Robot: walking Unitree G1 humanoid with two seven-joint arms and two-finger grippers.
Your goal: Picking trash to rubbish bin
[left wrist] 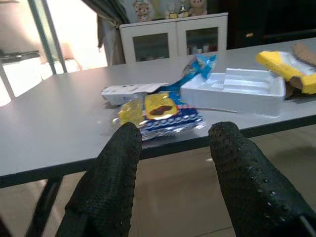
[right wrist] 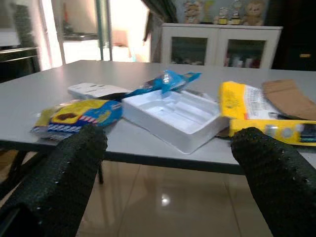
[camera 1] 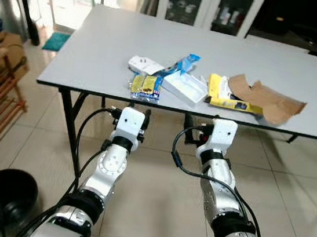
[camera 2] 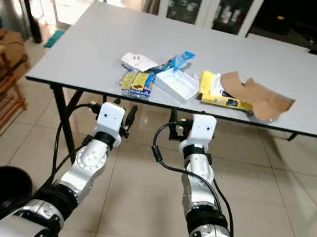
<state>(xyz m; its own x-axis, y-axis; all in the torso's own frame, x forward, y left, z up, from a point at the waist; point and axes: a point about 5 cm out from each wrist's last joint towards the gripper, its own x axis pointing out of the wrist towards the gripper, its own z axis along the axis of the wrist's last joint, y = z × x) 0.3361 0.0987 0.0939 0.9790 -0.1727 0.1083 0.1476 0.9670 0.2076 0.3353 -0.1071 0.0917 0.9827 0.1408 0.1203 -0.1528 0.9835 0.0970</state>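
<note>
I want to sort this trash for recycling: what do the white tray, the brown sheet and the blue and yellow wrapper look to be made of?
White tray: likely thin moulded plastic, smooth and matte, with formed compartments.
Brown sheet: probably cardboard or kraft paper, dull, with torn ragged edges.
Blue and yellow wrapper: seemingly plastic film, glossy and crinkled.

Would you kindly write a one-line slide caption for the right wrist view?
Open right gripper faces the table edge, lined up on a white plastic tray among wrappers.
</note>
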